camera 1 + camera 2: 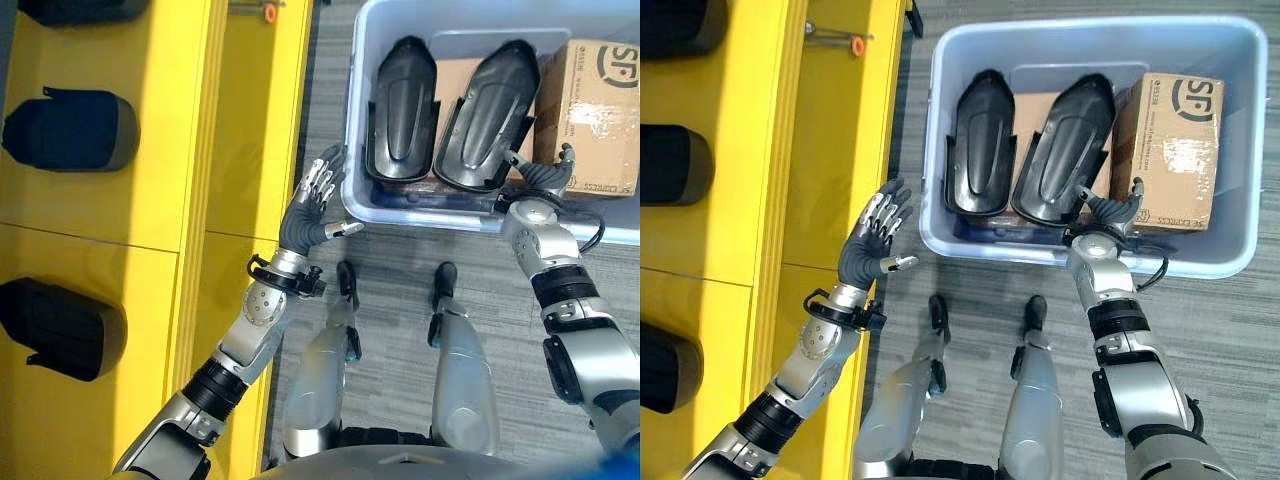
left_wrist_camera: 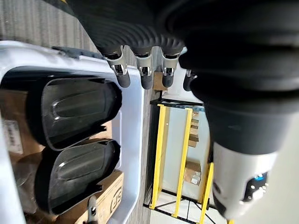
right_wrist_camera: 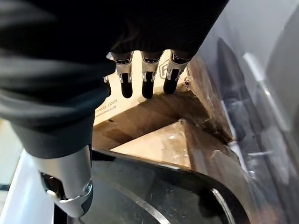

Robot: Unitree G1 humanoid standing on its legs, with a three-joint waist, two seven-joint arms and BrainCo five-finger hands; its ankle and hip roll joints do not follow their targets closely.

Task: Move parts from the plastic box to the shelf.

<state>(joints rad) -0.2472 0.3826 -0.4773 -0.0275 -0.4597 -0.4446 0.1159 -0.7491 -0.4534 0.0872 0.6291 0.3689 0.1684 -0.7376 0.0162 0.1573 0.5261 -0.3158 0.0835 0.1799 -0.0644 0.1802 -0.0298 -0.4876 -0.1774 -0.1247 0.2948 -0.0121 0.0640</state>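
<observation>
On the left stands the yellow shelf [image 1: 120, 230] with dark parts [image 1: 70, 130] lying on it. The left hand [image 1: 875, 240] hangs between shelf and plastic box [image 1: 940, 130], fingers straight and spread, holding nothing. Two black parts [image 1: 980, 145] lean in the box beside a cardboard box [image 1: 1165, 150]. The right hand [image 1: 1110, 210] reaches in — its wrist view shows fingers straight and spread, gripping nothing, above a black part [image 3: 154, 196].

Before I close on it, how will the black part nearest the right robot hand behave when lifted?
The black part is probably stiff: it looks like a moulded shell holding its curve. Its glossy surface may be slippery. It leans on the cardboard box inside the plastic box, so it could tip or slide as the right robot hand pulls.
</observation>
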